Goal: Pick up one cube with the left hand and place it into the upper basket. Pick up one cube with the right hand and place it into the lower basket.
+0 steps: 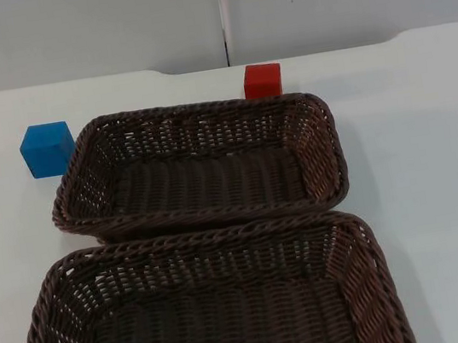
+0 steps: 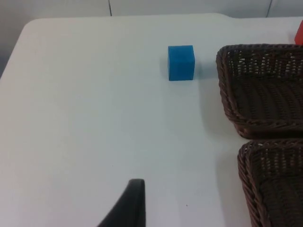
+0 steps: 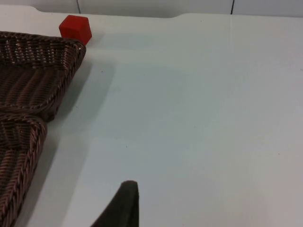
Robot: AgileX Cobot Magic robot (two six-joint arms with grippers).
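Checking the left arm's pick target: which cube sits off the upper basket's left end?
The blue cube, on the white table beside the upper brown wicker basket's left end. The red cube stands behind that basket's far rim.

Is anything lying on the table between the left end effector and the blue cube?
No. In the left wrist view the white table is bare between the left end effector's fingertip and the blue cube.
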